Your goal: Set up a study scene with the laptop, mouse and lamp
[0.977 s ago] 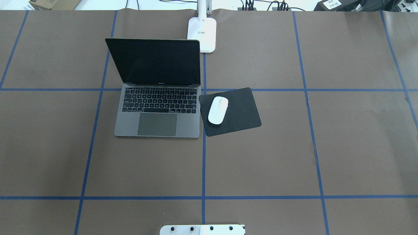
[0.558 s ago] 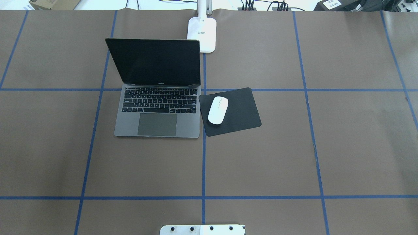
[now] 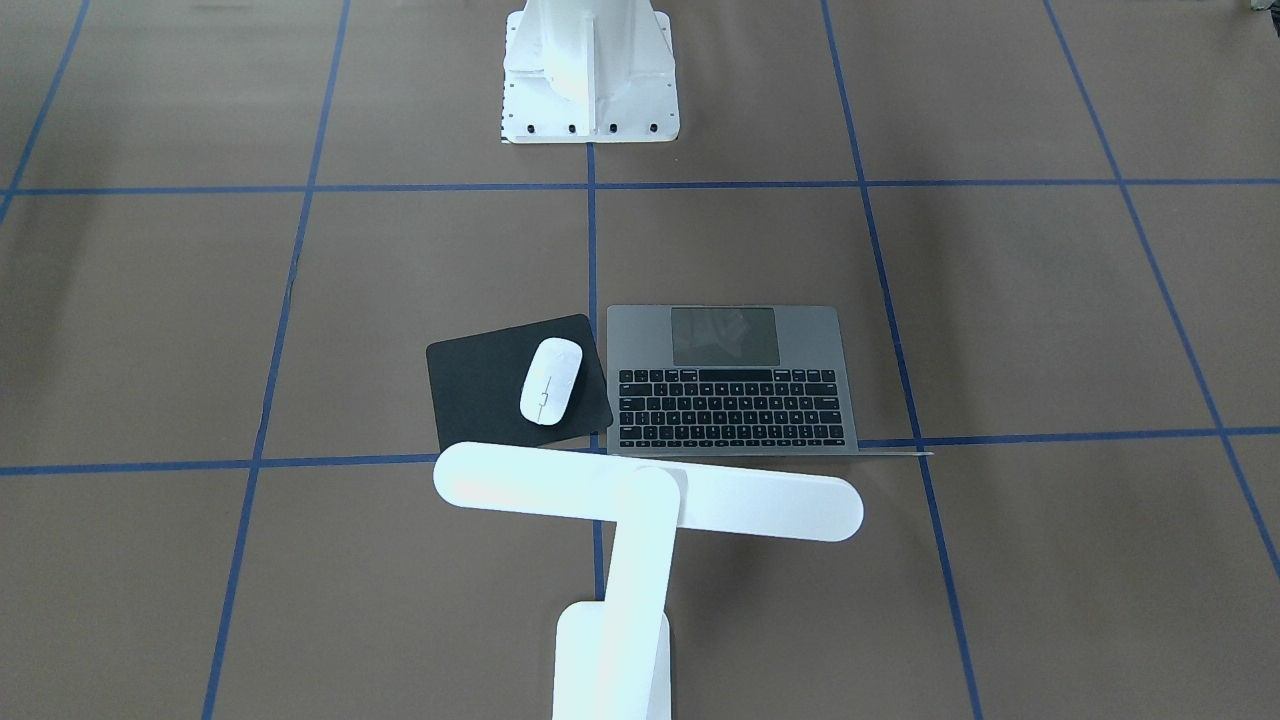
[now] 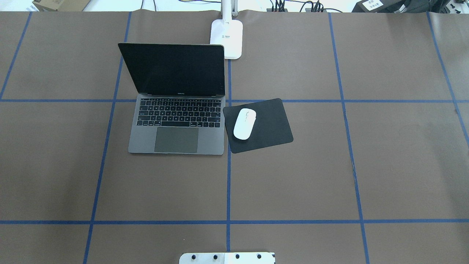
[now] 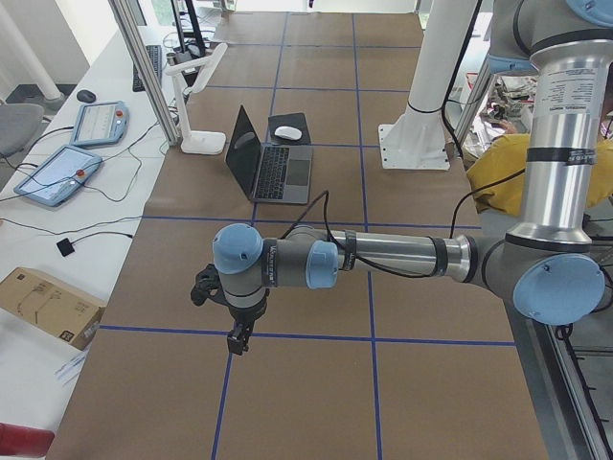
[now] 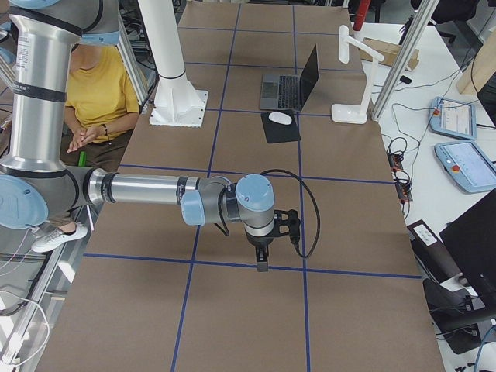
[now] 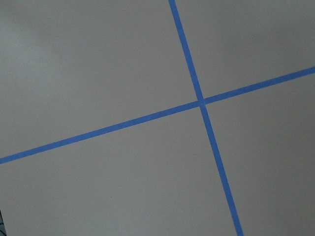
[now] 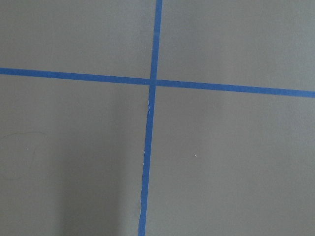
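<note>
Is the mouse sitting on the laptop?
No, the mouse sits on the black mat, right beside the laptop.

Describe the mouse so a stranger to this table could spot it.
Find the open grey laptop on the blue-taped brown table. Right of it in the overhead view lies a black mat. The mouse is the small white oval on that mat, much lower than the white lamp behind.
</note>
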`<state>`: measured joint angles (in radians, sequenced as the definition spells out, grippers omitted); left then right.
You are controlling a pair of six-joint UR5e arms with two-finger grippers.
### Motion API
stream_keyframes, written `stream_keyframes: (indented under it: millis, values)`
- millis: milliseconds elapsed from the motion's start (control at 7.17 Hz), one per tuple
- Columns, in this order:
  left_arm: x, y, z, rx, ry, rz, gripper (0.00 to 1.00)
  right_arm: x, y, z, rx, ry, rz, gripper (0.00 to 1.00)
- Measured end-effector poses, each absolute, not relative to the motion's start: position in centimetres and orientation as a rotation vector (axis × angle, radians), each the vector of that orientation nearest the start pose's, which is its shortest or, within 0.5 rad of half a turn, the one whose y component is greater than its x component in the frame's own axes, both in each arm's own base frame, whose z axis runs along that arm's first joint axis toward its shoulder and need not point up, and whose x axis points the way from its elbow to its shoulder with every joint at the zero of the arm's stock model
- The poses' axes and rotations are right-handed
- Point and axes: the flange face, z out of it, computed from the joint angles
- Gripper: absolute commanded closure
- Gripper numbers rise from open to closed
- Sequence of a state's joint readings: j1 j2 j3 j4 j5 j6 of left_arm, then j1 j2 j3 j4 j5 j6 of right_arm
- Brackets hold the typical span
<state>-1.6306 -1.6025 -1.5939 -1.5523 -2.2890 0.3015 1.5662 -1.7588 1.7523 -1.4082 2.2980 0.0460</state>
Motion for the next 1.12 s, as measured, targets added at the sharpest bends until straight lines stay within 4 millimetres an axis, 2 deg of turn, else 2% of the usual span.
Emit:
stream_keyframes:
  millis: [558,1116]
  values:
    - [-9.8,-50.0,63.8,0.163,0.701,0.239,0.0,6.2,-42.6,63.7,0.134,-0.73,-0.028,0.0]
    - [-9.8,-49.1,64.1,0.157,0.703,0.237,0.0,4.5,-43.0,63.4,0.125,-0.732,-0.068,0.0]
